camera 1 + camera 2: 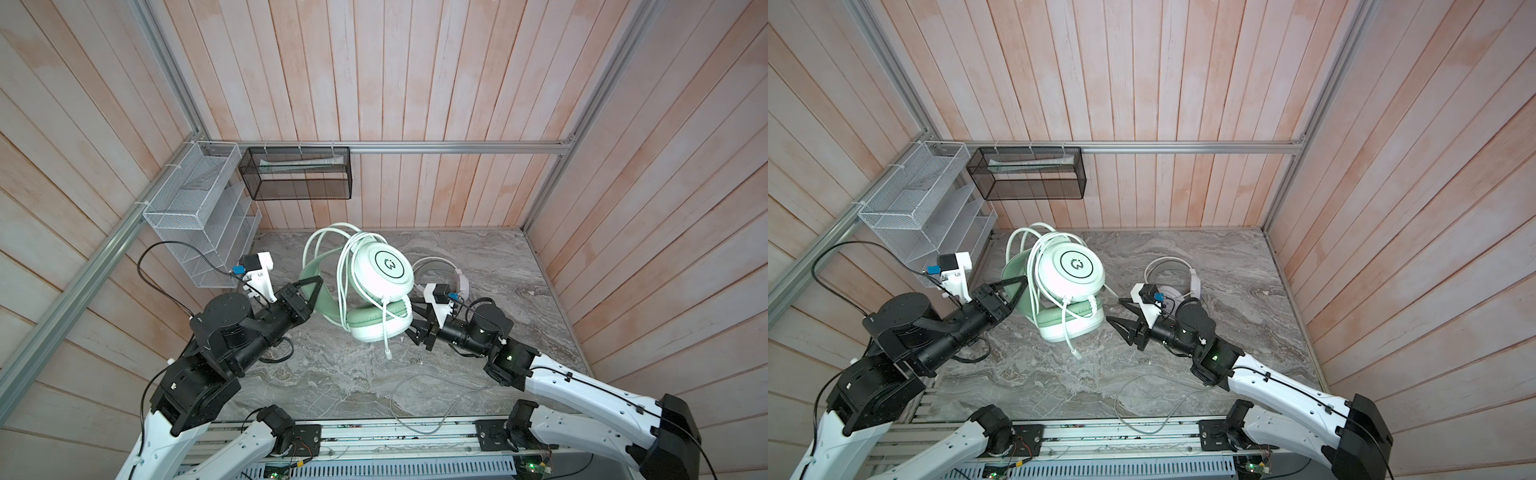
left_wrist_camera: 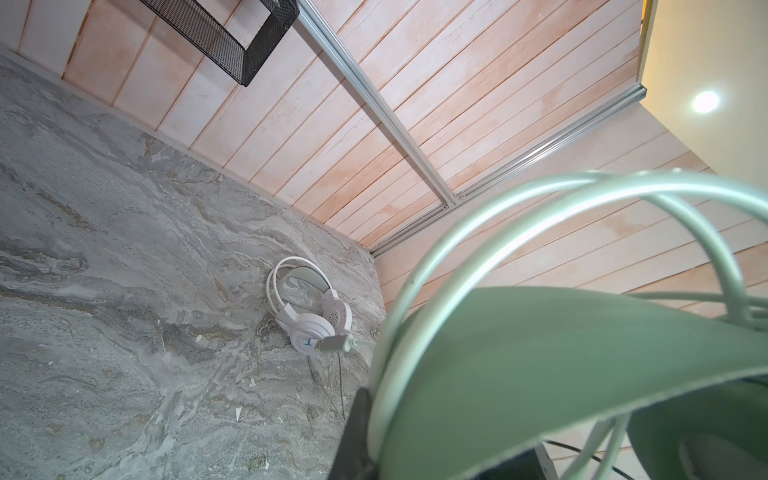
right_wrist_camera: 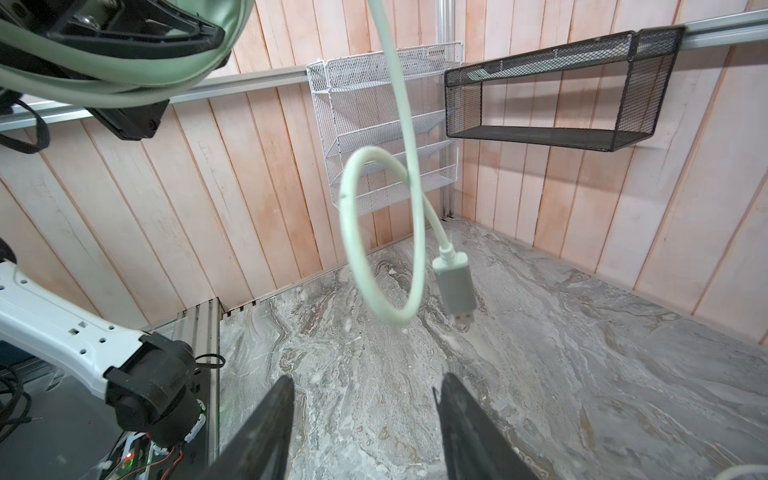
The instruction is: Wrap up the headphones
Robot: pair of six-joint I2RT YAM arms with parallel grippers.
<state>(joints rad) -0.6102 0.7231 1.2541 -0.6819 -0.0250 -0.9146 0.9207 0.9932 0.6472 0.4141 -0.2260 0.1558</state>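
The mint-green headphones (image 1: pixel 384 268) (image 1: pixel 1071 264) hang above the table, their pale cord (image 1: pixel 328 245) looped round the cups and headband. My left gripper (image 1: pixel 313 286) (image 1: pixel 1019 286) is shut on the green headband (image 2: pixel 540 374); one dark finger (image 2: pixel 357 424) shows beside the band. The cord's end with its USB plug (image 1: pixel 387 353) (image 3: pixel 455 286) dangles free below the lower cup. My right gripper (image 1: pixel 411 324) (image 1: pixel 1115 309) (image 3: pixel 368 378) stands open just right of the lower cup, holding nothing. The white headphones (image 1: pixel 440 270) (image 1: pixel 1173 270) (image 2: pixel 311 311) lie on the table behind the right wrist.
A thin grey cable (image 1: pixel 415 399) (image 1: pixel 1142 399) curls on the marble table towards the front rail (image 1: pixel 374 432). A white wire rack (image 1: pixel 199 216) and a black mesh basket (image 1: pixel 299 172) hang on the walls at the back left.
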